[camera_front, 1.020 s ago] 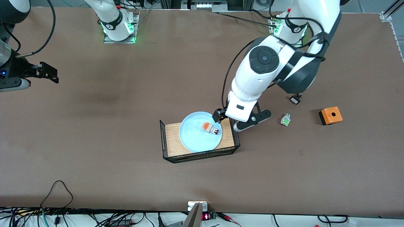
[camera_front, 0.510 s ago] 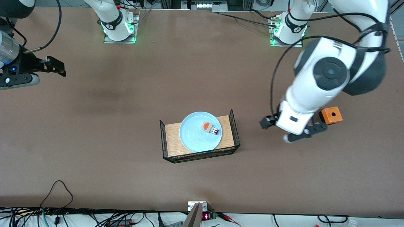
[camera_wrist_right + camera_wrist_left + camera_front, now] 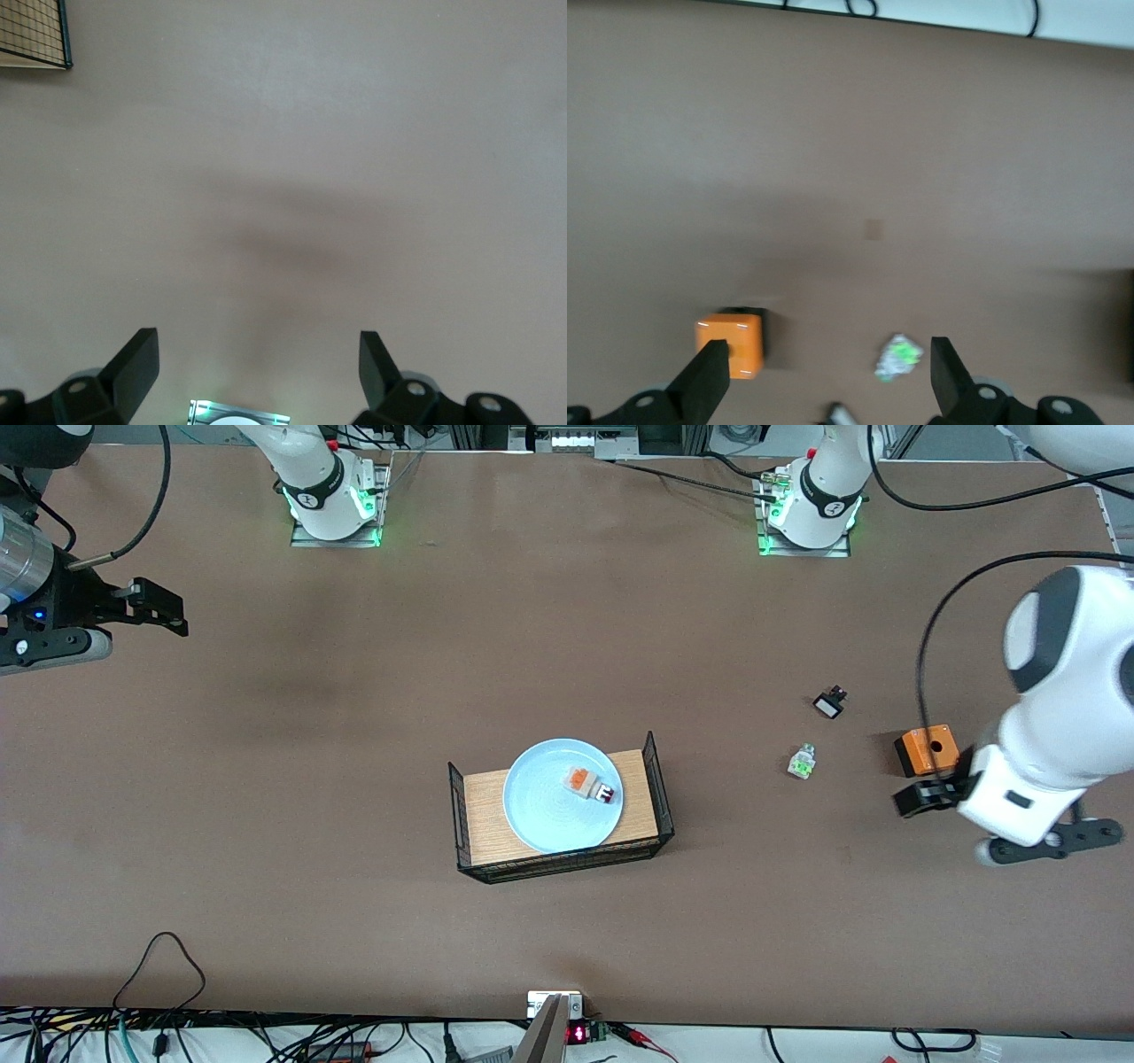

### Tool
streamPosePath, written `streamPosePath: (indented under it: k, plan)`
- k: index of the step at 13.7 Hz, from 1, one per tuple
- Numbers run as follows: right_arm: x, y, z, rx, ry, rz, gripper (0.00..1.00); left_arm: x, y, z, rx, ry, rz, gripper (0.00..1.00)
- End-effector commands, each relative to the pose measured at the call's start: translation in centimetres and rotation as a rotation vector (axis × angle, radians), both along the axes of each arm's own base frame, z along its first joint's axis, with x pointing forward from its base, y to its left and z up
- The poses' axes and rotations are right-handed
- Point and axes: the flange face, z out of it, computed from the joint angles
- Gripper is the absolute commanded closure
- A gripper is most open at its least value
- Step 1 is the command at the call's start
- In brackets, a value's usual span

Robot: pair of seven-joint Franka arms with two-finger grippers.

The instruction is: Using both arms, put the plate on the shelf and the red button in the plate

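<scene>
The pale light-blue plate (image 3: 542, 811) lies on the wooden floor of a black wire basket (image 3: 567, 864) at the table's middle. The red button (image 3: 591, 785), with white body, orange block and dark red cap, lies on its side on the plate. My left gripper (image 3: 921, 797) is open and empty, up over the table beside the orange box (image 3: 927, 749), toward the left arm's end; its wrist view shows its spread gripper (image 3: 824, 372). My right gripper (image 3: 159, 609) is open and empty over bare table at the right arm's end, also in its wrist view (image 3: 257, 367).
A green-capped button (image 3: 801, 763) and a small black-and-white part (image 3: 829, 705) lie between the basket and the orange box. In the left wrist view the orange box (image 3: 731, 345) and green button (image 3: 899, 356) show. A basket corner (image 3: 31, 31) shows in the right wrist view.
My left arm swung away from the plate's edge to the left arm's end of the table, gripper empty. The red button stays on the plate. My right gripper shifted slightly.
</scene>
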Motion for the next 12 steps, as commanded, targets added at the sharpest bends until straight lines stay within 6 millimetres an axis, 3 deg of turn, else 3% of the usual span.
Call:
streamPosePath:
  k: [1,3,5,8,9,12]
  plan:
    - [0.9,4.0,1.5,0.013,-0.028,0.014,0.0,-1.9,3.0,1.5,0.033,0.099,-0.142,0.0]
    - [0.7,8.1,2.3,0.002,-0.051,-0.058,0.0,-2.9,4.0,1.9,0.018,0.162,-0.235,0.0]
    - [0.4,9.4,2.3,-0.004,-0.046,-0.08,0.0,-4.1,3.3,2.5,-0.022,0.221,-0.322,0.0]
    - [1.4,7.2,1.5,-0.002,-0.039,-0.021,0.0,-5.4,2.0,4.3,-0.148,0.203,-0.345,0.0]
    - [1.6,6.5,1.5,0.001,-0.041,0.028,0.0,-5.5,2.6,4.9,-0.166,0.185,-0.294,0.0]
    - [2.4,1.5,0.9,0.011,-0.033,-0.001,0.0,-5.8,1.2,7.7,-0.179,0.071,-0.198,0.0]
